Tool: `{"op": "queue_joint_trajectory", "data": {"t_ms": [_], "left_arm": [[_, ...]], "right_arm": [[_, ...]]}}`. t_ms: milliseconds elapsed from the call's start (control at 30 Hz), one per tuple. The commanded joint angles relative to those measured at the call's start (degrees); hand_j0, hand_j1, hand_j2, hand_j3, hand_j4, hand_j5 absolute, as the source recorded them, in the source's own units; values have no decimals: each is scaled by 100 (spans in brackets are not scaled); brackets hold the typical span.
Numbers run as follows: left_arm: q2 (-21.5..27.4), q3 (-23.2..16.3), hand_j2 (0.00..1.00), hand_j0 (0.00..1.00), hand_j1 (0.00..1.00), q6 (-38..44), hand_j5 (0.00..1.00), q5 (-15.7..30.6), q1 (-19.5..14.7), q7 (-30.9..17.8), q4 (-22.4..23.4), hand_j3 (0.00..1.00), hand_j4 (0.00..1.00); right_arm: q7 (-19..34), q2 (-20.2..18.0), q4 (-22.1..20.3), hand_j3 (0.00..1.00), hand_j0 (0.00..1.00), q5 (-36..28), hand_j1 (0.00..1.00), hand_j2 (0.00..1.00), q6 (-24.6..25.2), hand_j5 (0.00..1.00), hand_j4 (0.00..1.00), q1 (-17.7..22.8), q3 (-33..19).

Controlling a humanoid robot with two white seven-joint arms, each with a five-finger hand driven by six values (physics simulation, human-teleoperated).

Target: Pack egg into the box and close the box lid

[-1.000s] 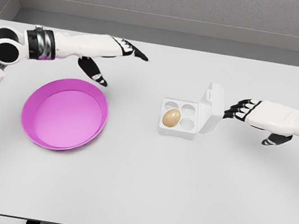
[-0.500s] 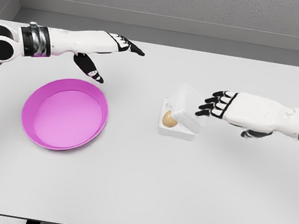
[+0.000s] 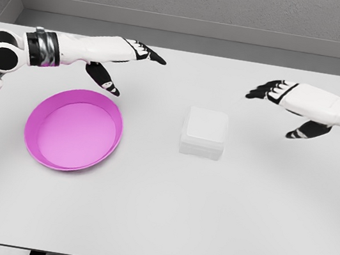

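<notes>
The white egg box (image 3: 204, 132) sits near the table's middle with its lid down flat, so the egg is hidden inside. My right hand (image 3: 277, 95) hovers up and to the right of the box, clear of it, fingers spread and holding nothing. My left hand (image 3: 131, 60) stretches over the table's back left, above the pink bowl, also open and empty.
A shallow pink bowl (image 3: 74, 129) lies on the left of the white table (image 3: 163, 210), holding nothing. A grey wall runs along the table's back edge.
The right hand pushed the box lid over from upright to fully down, covering the egg, then drew back up and to the right. The left arm barely moved.
</notes>
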Motion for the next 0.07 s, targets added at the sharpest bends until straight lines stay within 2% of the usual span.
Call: {"op": "queue_joint_trajectory", "data": {"t_ms": [0, 33], "left_arm": [[13, 5, 100, 100, 100, 15, 100, 38, 0, 5, 21, 100, 100], [13, 5, 100, 100, 100, 15, 100, 38, 0, 5, 21, 100, 100]], "right_arm": [[-3, -47, 76, 100, 100, -114, 100, 100, 16, 100, 100, 0, -23], [-3, -47, 76, 100, 100, -105, 100, 100, 16, 100, 100, -9, -23]]}}
